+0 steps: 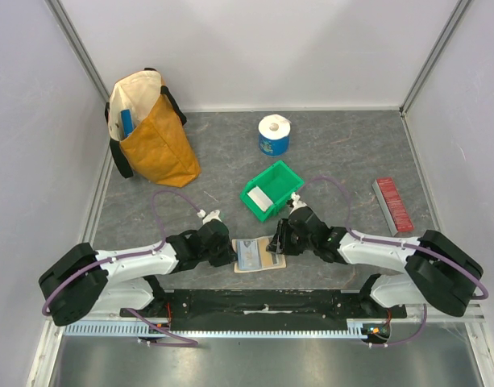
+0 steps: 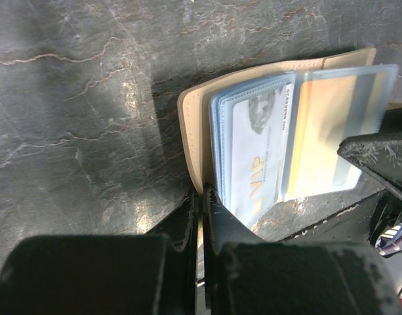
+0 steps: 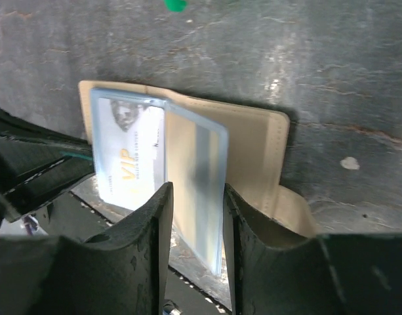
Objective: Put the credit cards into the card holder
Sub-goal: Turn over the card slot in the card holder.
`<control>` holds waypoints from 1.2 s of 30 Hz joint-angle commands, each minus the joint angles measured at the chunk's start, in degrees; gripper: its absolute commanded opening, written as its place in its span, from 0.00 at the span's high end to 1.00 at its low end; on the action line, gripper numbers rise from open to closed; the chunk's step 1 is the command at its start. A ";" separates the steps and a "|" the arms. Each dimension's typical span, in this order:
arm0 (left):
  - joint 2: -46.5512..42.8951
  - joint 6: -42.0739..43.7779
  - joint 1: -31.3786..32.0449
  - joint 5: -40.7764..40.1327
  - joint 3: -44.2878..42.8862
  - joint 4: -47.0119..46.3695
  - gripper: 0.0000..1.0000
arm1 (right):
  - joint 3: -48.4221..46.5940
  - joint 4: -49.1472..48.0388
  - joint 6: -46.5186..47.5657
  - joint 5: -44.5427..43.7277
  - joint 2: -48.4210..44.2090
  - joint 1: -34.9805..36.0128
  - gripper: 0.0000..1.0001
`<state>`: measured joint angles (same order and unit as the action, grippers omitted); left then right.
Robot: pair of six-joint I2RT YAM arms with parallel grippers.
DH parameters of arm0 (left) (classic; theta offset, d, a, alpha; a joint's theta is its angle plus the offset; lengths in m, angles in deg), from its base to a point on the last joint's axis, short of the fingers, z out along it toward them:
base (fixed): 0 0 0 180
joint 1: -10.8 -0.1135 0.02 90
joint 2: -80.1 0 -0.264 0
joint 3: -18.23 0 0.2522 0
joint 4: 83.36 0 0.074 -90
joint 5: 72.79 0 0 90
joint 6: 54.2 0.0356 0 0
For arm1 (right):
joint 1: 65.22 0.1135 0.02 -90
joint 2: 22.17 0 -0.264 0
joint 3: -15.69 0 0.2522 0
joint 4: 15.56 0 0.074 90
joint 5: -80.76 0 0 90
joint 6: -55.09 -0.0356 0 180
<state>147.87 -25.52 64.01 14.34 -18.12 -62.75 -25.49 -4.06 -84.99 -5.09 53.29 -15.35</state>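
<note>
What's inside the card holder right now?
The open card holder shows one pale card marked VIP in a clear pocket. Whether other cards sit behind it is hidden.

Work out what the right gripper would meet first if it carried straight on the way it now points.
Most likely the clear pocket of the open card holder, which sits between the open fingers of the right gripper. Behind it lie the holder's beige lining and the table, though depth is hard to judge.

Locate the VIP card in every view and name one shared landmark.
Top external: VIP card sits low centre.
Left wrist: right of centre.
Right wrist: left of centre.
Shared landmark: the tan card holder holding it.
</note>
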 commanded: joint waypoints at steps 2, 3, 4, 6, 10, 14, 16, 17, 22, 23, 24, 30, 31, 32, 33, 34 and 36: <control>1.49 2.52 -0.04 -1.43 0.00 2.46 0.98 | -0.53 -3.11 -0.19 1.31 -3.03 0.41 0.65; 1.40 2.52 -0.04 -1.43 -0.09 2.46 0.98 | -0.70 -2.32 0.07 0.79 -3.56 0.41 0.70; 1.49 2.43 -0.04 -1.35 -0.09 2.46 0.98 | -0.97 -1.87 0.25 0.52 -4.09 0.49 0.74; 1.58 2.52 -0.04 -1.43 0.00 2.46 0.98 | -1.14 -1.26 0.51 0.25 -4.44 0.41 0.82; 1.67 2.61 0.05 -1.26 -0.17 2.55 0.98 | -1.32 -1.43 0.60 1.13 -4.53 0.41 0.97; 1.40 2.43 -0.04 -1.26 0.00 2.55 0.98 | -1.76 -1.34 0.60 1.57 -4.27 0.49 0.99; 1.40 2.43 -0.04 -1.26 -0.09 2.55 0.98 | -1.67 -2.30 0.60 2.53 -4.01 0.58 0.90; 1.32 2.52 -0.04 -1.26 0.00 2.55 0.98 | -1.59 -3.00 0.52 3.32 -3.66 0.50 0.84; 1.31 2.43 -0.04 -1.17 -0.09 2.55 0.98 | -1.94 -5.64 0.52 5.87 -2.51 1.11 0.72; 1.40 2.43 -0.04 -1.17 -0.09 2.55 0.98 | -1.85 -6.26 0.34 5.96 -2.60 1.28 0.70; 1.40 2.52 -0.04 -1.08 -0.17 2.55 0.98 | -1.85 -6.52 0.25 6.05 -2.86 1.37 0.69; 1.40 2.52 -0.04 -1.17 -0.26 2.55 0.98 | -2.72 -6.97 0.34 7.02 -2.86 1.90 0.65; 1.40 2.52 -0.12 -1.08 -0.18 2.55 0.98 | -2.90 -6.79 0.43 6.76 -2.86 1.99 0.65; 1.32 2.52 -0.12 -1.17 -0.17 2.55 0.98 | -2.99 -6.70 0.43 6.67 -2.69 2.08 0.65; 1.23 2.52 -0.04 -1.08 -0.17 2.55 0.98 | -2.99 -6.70 0.43 6.76 -2.43 2.08 0.65; 1.23 2.52 -0.04 -1.08 -0.17 2.55 0.98 | -2.99 -6.88 0.51 6.93 -2.34 2.16 0.65; 1.23 2.52 -0.04 -1.17 -0.17 2.64 0.98 | -3.16 -7.23 0.51 7.11 -1.99 2.43 0.62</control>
<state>148.11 -25.41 64.01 14.34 -18.29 -62.86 -26.14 -8.71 -84.82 1.16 50.76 -13.56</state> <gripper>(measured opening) 0.032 0.352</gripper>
